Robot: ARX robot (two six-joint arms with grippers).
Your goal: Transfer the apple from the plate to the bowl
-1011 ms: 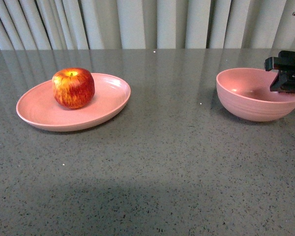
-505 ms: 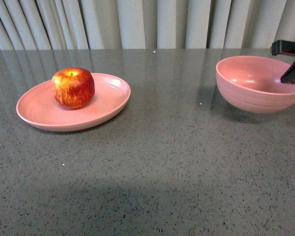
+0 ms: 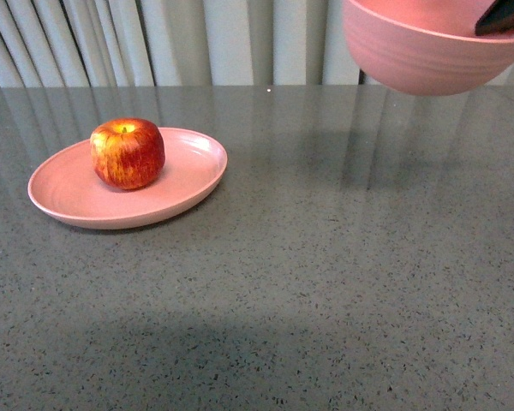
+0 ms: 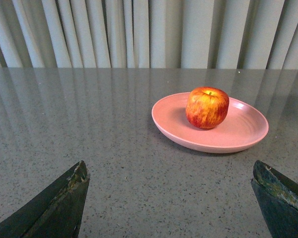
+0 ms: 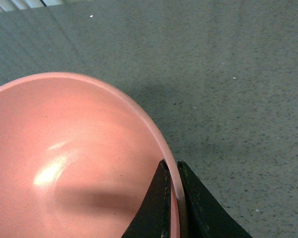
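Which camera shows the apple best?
The left wrist view: the apple sits whole and largest, mid-frame on the plate. The front view shows it whole too, but smaller. The right wrist view misses it, showing the bowl instead.

A staged indoor test setup — speckled grey tabletop (image 4: 89,124) under the left gripper (image 4: 169,168), pale pleated curtains (image 4: 164,29) hanging beyond it.

Soft even light, pics sharp, w/ glare spot in bowl (image 5: 74,163).
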